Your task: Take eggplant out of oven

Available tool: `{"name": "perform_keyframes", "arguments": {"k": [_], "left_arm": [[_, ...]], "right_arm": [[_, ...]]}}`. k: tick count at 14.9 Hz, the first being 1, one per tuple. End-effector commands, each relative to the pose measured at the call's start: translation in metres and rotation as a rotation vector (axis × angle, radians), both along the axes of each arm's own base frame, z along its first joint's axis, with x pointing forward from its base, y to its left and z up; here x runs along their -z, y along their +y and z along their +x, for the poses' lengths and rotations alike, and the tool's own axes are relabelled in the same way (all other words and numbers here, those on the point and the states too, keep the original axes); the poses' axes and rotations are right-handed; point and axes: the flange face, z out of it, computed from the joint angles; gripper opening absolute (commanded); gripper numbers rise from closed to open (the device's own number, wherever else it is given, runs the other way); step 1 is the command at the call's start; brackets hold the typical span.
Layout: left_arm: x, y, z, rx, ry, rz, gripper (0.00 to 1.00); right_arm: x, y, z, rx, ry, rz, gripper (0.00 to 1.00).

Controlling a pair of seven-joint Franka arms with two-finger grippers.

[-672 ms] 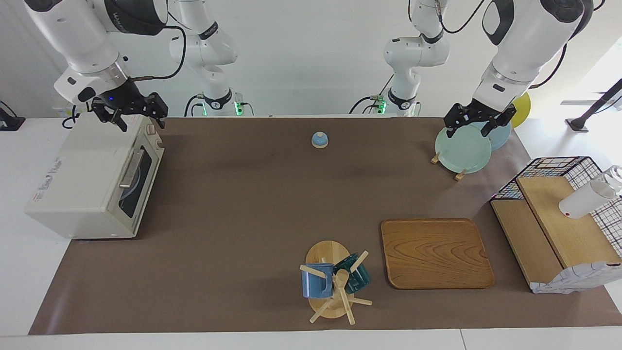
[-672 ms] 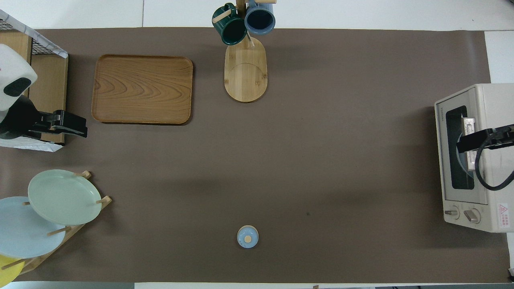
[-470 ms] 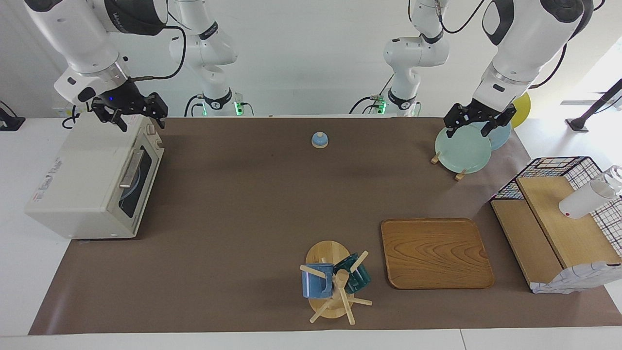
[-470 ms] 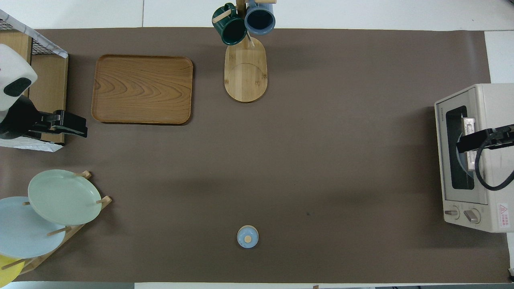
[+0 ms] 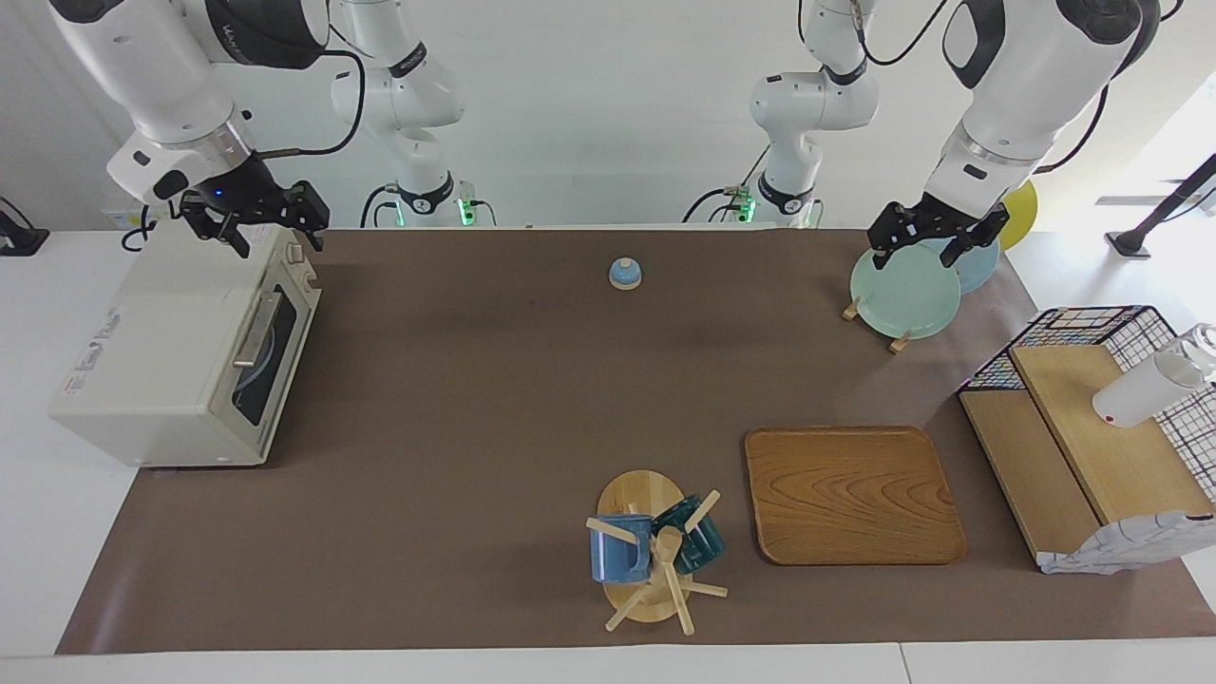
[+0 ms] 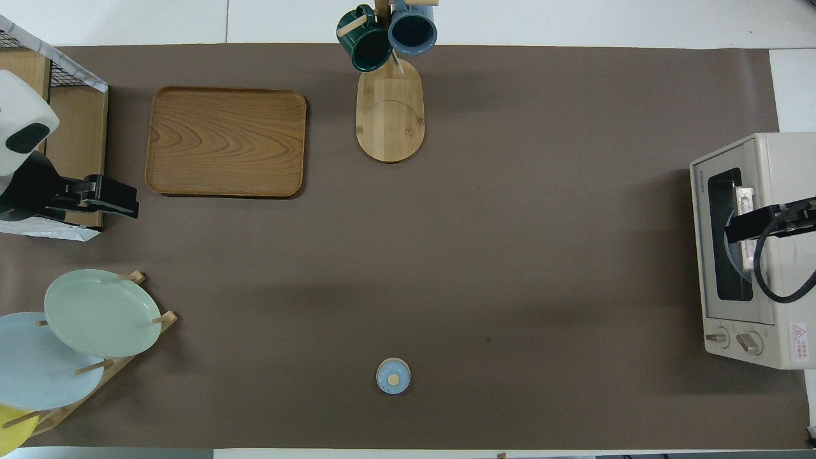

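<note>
Facing view, nine o'clock edge of the brown-covered counter (image 5: 494, 408): boxy cream-white toaster oven (image 5: 161, 332), its dark glass door (image 5: 274, 353) shut and facing three o'clock, toward mid-counter.
- Eggplant: not visible. A round pale shape shows through the glass; nothing long or dark can be made out. Judged to be inside the oven, unconfirmed.
- Metal bar handle (image 5: 256, 329): long axis runs roughly one to seven o'clock along the door's upper edge.
- Right hand (image 5: 273, 236): up in the air over the middle of the oven's length, by the door edge, fingers apart, nothing between them, pointing down. The handle lies at about six o'clock from it, close by. Its forearm slants down from eleven o'clock.
- Judgement: the door comes first, and the right arm is far the nearer.

Three o'clock end: left hand (image 5: 920, 249), fingers apart and empty, over the pale green round plate (image 5: 902, 294) standing in its wooden rack, well apart from the oven. This arm waits.
</note>
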Motion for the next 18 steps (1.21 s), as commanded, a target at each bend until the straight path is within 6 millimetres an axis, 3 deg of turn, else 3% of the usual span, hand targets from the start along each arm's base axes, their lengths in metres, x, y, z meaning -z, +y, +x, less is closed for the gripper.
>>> {"name": "perform_keyframes", "arguments": {"k": [1,4,8,10,18], "left_arm": [[-0.004,0.006,-0.008,0.0,-0.005,0.025,1.0],[-0.004,0.006,-0.008,0.0,-0.005,0.025,1.0],[-0.004,0.006,-0.008,0.0,-0.005,0.025,1.0],[-0.004,0.005,-0.008,0.0,-0.005,0.023,1.0],[-0.004,0.005,-0.008,0.0,-0.005,0.023,1.0]], "right_arm": [[0.015,0.0,-0.007,-0.035,-0.041,0.006,0.0],[0.05,-0.022,-0.012,-0.014,-0.095,-0.008,0.0],[0.074,-0.041,0.0,0.118,-0.103,-0.105,0.0],[0.088,-0.052,-0.003,0.147,-0.081,-0.105,0.0],[0.128,-0.074,0.003,0.144,-0.038,-0.111,0.0]]}}
